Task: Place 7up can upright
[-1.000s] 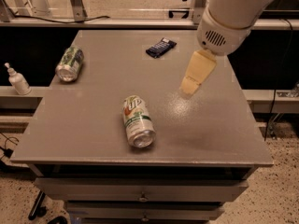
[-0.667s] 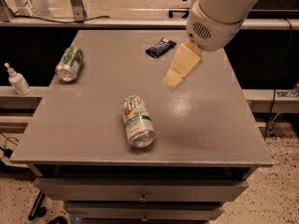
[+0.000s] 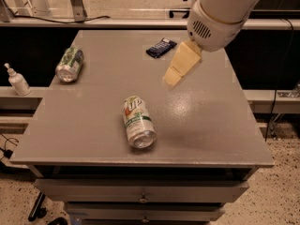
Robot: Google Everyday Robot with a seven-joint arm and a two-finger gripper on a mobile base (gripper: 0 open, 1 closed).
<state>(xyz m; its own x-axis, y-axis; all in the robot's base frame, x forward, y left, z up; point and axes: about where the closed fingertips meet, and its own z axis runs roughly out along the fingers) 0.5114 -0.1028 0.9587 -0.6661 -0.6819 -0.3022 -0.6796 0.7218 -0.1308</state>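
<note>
Grey table (image 3: 211,125) fills the middle of the frame. The 7up can (image 3: 137,121) lies on its side in the lower centre, not upright, with one silver end turned toward the bottom of the frame and its white, logo-bearing body pointing up and slightly left. The pale tan gripper (image 3: 172,78) hangs from the white arm (image 3: 220,13) in the upper right, above the table and well apart from the can. It has hold of nothing that can be seen, and how far it is open cannot be told. A mostly green can (image 3: 70,63) lies at the upper left, a dark packet (image 3: 161,47) at the upper centre, and a small white bottle (image 3: 18,80) stands at the far left, off the table
</note>
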